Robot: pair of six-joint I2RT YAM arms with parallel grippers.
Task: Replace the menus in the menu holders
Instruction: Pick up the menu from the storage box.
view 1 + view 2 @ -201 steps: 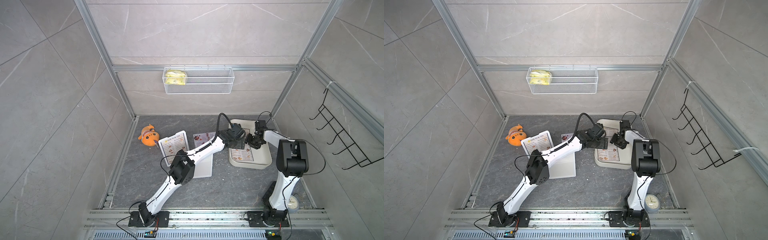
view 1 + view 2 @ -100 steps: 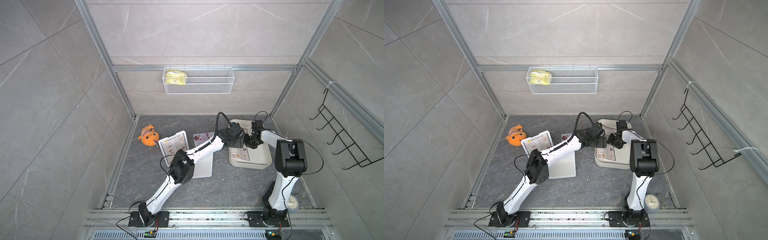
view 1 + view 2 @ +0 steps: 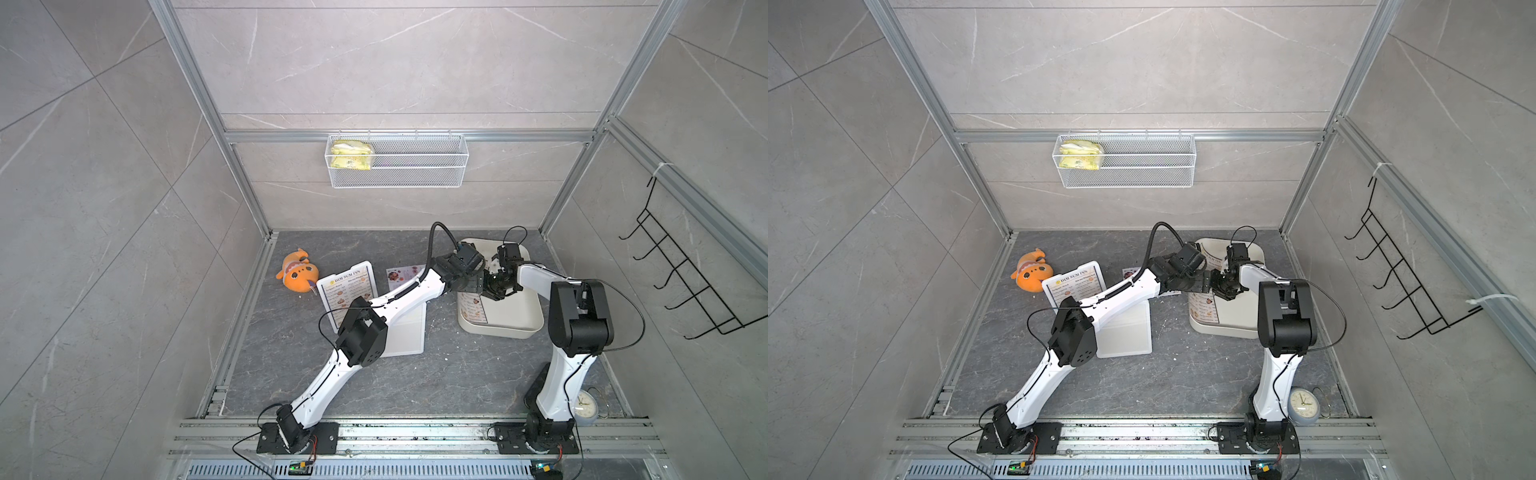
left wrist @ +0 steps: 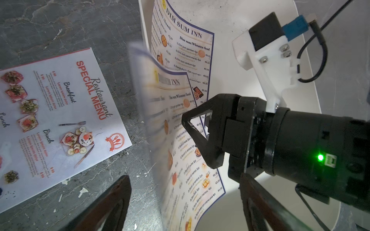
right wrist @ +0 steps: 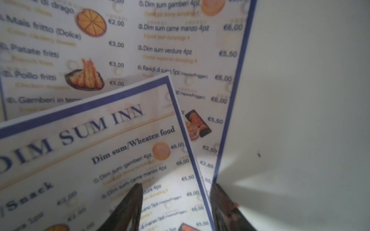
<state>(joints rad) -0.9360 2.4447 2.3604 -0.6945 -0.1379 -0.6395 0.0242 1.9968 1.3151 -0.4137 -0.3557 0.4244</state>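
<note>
- My right pincer [image 5: 176, 206] has slid toward the left pincer [image 4: 184, 204]; both are spread, straddling the top Dim Sum Inn menu [image 4: 176, 124], which curls against the tray [image 4: 240, 12] wall.
- Nothing is pinched yet, I judge, so the swap is still pending.

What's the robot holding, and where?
Nothing looks pinched. The right end effector straddles an edge of the lifted Dim Sum Inn menu, jaws apart; the left end effector is open, empty.

the right hand [image 3: 495, 286] has moved across the tray [image 3: 517, 318] toward the left hand [image 3: 478, 286], shifting the menu [image 3: 473, 309] along
</note>
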